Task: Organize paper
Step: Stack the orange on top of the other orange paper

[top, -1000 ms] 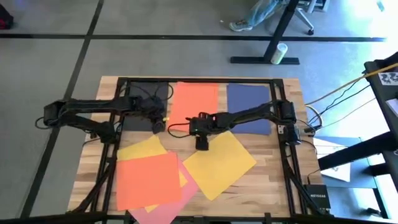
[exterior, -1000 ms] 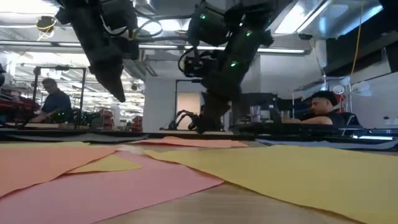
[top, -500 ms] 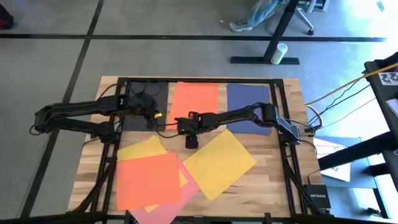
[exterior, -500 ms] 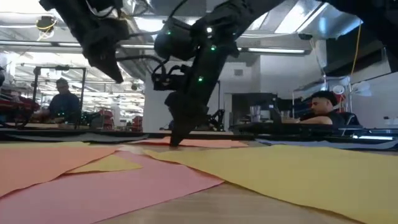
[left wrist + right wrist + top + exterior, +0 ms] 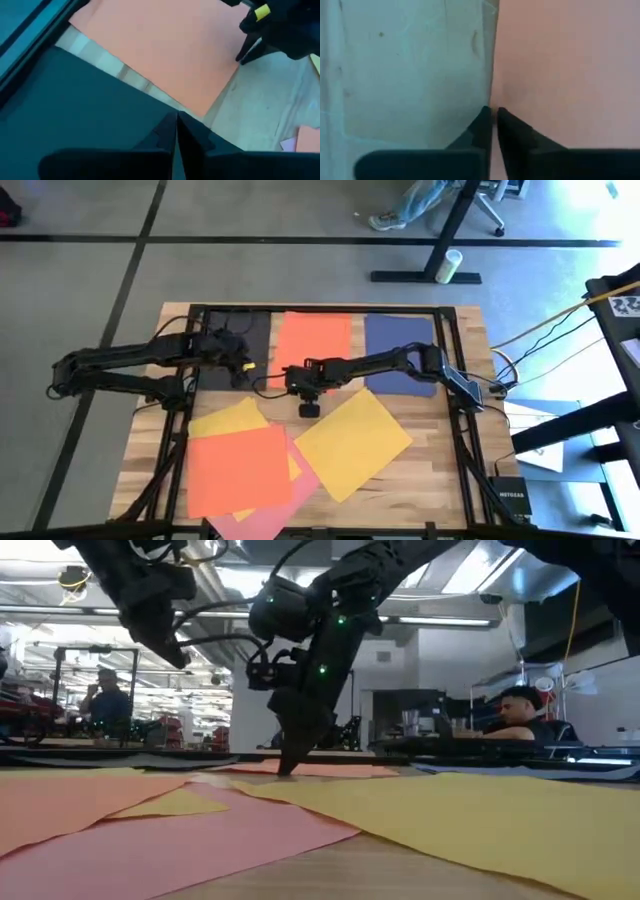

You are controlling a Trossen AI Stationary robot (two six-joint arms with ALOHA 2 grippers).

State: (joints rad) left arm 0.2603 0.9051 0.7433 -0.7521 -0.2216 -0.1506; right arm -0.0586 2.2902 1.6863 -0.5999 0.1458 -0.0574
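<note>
Three sheets, black [image 5: 240, 340], orange-red [image 5: 315, 338] and navy [image 5: 400, 350], lie in a neat far row; four more near sheets [image 5: 350, 442] lie jumbled, unsorted. The right gripper [image 5: 309, 409], fingers pinched together and holding nothing, sits at the orange-red sheet's near edge; the left gripper [image 5: 243, 367], likewise closed, hovers over the black one.

Right arm is stretched far across toward the left arm, forearm nearly level, wrist bent steeply down. Right gripper [image 5: 309, 409] is pointed at the table, fingers [image 5: 485, 131] pressed together with only a hairline gap. Left arm is folded at the elbow and raised. Left gripper [image 5: 243, 367] is held higher, just beside the right one, fingers [image 5: 167, 131] closed.
</note>
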